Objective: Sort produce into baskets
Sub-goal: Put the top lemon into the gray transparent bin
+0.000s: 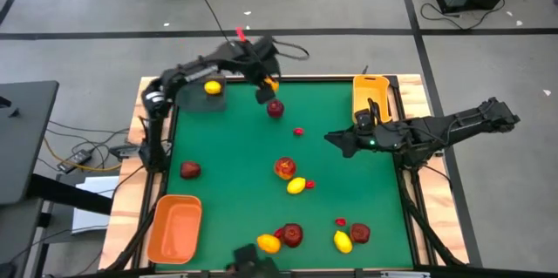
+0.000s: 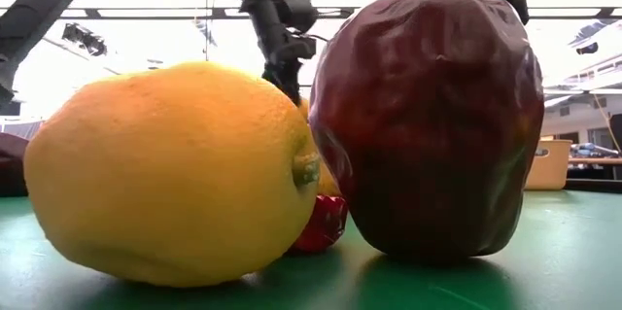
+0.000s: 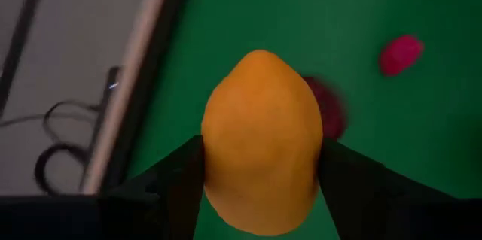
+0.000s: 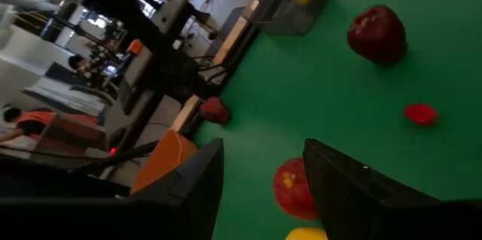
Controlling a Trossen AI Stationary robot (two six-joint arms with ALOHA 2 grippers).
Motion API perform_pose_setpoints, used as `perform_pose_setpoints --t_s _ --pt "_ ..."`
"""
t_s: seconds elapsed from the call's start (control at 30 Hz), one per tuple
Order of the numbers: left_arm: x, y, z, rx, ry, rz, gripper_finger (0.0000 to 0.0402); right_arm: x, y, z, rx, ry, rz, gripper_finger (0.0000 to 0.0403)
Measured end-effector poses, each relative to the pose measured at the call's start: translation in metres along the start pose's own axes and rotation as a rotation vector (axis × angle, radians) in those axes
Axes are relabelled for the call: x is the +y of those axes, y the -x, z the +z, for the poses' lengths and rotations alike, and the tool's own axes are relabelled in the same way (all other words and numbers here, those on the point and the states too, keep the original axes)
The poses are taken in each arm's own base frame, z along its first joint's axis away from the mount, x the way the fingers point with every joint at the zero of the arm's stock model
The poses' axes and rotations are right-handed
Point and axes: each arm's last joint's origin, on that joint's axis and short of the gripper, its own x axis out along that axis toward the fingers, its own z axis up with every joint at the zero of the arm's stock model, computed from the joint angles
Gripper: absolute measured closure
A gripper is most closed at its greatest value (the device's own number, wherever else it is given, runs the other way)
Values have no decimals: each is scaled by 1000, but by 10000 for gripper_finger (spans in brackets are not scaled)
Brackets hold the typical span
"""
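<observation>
- Grey floor and cables are surrounding a green table [image 1: 349, 191], where produce is lying scattered — red apples, yellow lemons and tiny red pieces.
- At the far left corner, the dark grey basket [image 1: 206, 97] is already holding one lemon [image 1: 212, 88]; the yellow basket [image 1: 367, 95] is sitting at the far right edge and the orange basket [image 1: 174, 228] at the near left corner, both showing nothing inside from above.
- Just beside the grey basket, the left gripper [image 1: 265, 89] is hanging over the far edge, its fingers clamped on a held lemon [image 3: 261, 142] across the fruit's width, with a dark red apple [image 1: 275, 109] lying close below it.
- Over the right middle of the table, the right gripper [image 1: 336, 139] is waiting with its fingers apart, holding nothing.
- Judging by looks, the held lemon is light, firm and smooth-skinned — a hold across the fat middle, as now, should be keeping it from squirting out toward either tapered end.
- Remaining on the cloth are several more apples and lemons, including a close pair at the near edge: a near lemon [image 2: 170, 174] touching a wrinkled apple [image 2: 428, 120].
</observation>
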Motion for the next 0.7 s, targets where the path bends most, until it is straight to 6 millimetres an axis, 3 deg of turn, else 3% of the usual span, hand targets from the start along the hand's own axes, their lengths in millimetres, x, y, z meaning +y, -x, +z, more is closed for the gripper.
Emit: perform_pose_setpoints --t_s 0.17,0.3,0.53,0.7 --pt "37 28 -38 21 152 58 166 -1 0 1 -1 26 -6 208" --pt "53 40 -76 18 287 101 167 -1 0 0 3 47 -12 208" --pt "47 19 -143 144 447 223 167 -2 -1 1 -3 74 -20 208" --pt "45 -5 -172 230 535 256 157 -2 -1 1 -6 118 -22 208"
